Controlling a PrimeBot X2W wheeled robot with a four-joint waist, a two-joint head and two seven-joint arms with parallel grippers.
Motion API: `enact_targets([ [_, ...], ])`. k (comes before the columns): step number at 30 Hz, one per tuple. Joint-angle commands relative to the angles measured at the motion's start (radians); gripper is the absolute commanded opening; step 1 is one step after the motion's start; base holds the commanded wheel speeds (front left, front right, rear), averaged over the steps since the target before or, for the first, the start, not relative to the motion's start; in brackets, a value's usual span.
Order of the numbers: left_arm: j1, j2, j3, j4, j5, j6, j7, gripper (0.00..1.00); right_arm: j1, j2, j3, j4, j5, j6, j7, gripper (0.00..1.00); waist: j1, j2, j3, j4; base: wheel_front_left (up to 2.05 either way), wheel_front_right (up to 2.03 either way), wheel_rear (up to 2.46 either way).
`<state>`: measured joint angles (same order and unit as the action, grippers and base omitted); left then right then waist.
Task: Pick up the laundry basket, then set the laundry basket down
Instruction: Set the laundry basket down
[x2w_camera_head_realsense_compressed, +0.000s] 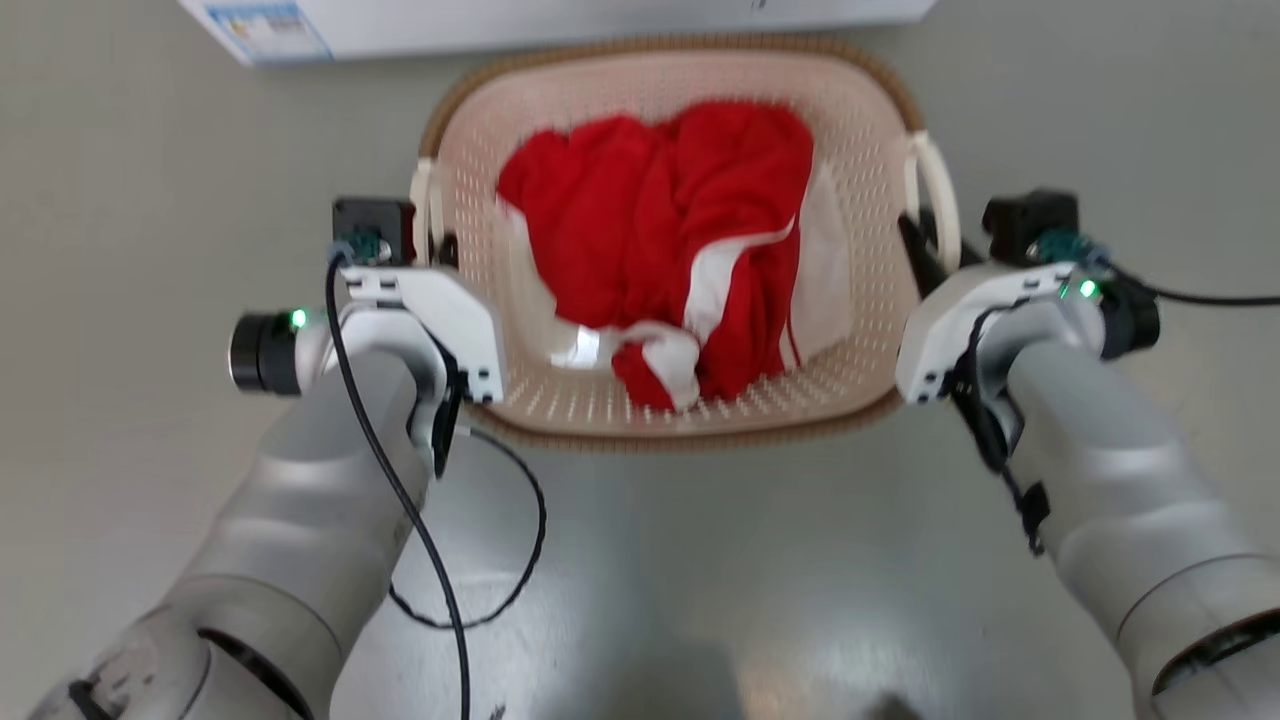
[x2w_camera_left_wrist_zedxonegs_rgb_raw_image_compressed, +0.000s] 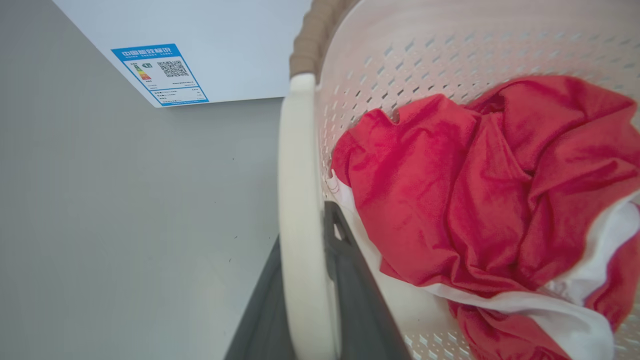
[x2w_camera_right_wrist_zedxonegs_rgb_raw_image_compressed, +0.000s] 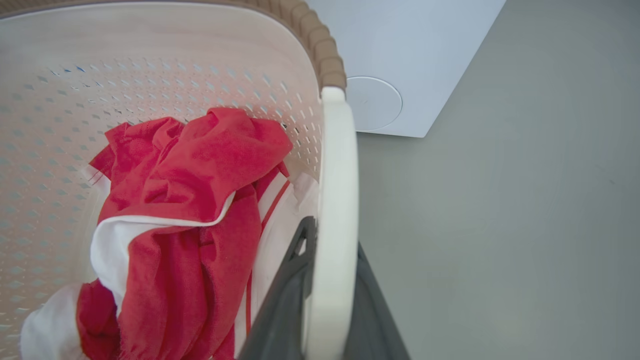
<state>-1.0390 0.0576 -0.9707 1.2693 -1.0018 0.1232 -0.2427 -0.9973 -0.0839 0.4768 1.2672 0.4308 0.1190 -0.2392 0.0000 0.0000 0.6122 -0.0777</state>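
**Basket gripped both sides**

Cream perforated plastic laundry basket (x2w_camera_head_realsense_compressed: 480, 150), brown woven-look rim, is between the arms near a white appliance (x2w_camera_head_realsense_compressed: 560, 20), crumpled red-and-white cloth (x2w_camera_head_realsense_compressed: 660, 230) inside. The left gripper (x2w_camera_left_wrist_zedxonegs_rgb_raw_image_compressed: 305, 235) and right gripper (x2w_camera_right_wrist_zedxonegs_rgb_raw_image_compressed: 332, 240) each pinch a smooth white handle (x2w_camera_left_wrist_zedxonegs_rgb_raw_image_compressed: 295, 175).

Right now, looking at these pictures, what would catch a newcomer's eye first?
The crumpled red and white cloth stands out first, heaped inside the cream laundry basket at the middle of the head view. Next come the dark grippers: the left gripper clamped on the basket's white left handle, the right gripper on its right handle. Beyond the basket stands a white appliance with a blue label.
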Motion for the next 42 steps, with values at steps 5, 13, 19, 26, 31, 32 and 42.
enact_targets([
  [5,-0.092,0.031,0.033,-0.027,0.028,0.013,-0.018,0.0,-0.022,-0.023,-0.061,-0.106,-0.082,0.012,-0.022,0.0,0.0,0.0,0.17,0.019,0.0,0.0,0.0],
  [13,-0.135,0.064,0.103,-0.11,0.09,0.031,-0.019,0.0,-0.014,-0.015,-0.178,-0.191,-0.206,0.012,-0.022,0.0,0.0,0.0,0.27,0.026,0.0,0.0,0.0],
  [19,-0.134,0.066,0.16,-0.141,0.132,0.038,-0.019,0.0,-0.004,-0.011,-0.238,-0.224,-0.273,0.012,-0.022,0.0,0.0,0.0,0.304,0.036,0.0,0.0,0.0],
  [26,-0.126,0.06,0.203,-0.145,0.173,0.036,-0.019,0.0,0.0,-0.006,-0.281,-0.232,-0.315,0.012,-0.022,0.0,0.0,0.0,0.316,0.039,0.0,0.0,0.0],
  [31,-0.121,0.047,0.228,-0.131,0.195,0.026,-0.019,0.0,-0.005,-0.003,-0.305,-0.228,-0.341,0.012,-0.022,0.0,0.0,0.0,0.325,0.042,0.0,0.0,0.0],
  [32,-0.12,0.045,0.232,-0.127,0.198,0.024,-0.019,0.0,-0.006,-0.002,-0.309,-0.226,-0.345,0.012,-0.023,0.0,0.0,0.0,0.327,0.043,0.0,0.0,0.0],
  [42,-0.129,0.033,0.268,-0.097,0.231,0.011,-0.019,0.0,-0.012,0.009,-0.332,-0.214,-0.373,0.012,-0.023,0.0,0.0,0.0,0.335,0.042,0.0,0.0,0.0],
])
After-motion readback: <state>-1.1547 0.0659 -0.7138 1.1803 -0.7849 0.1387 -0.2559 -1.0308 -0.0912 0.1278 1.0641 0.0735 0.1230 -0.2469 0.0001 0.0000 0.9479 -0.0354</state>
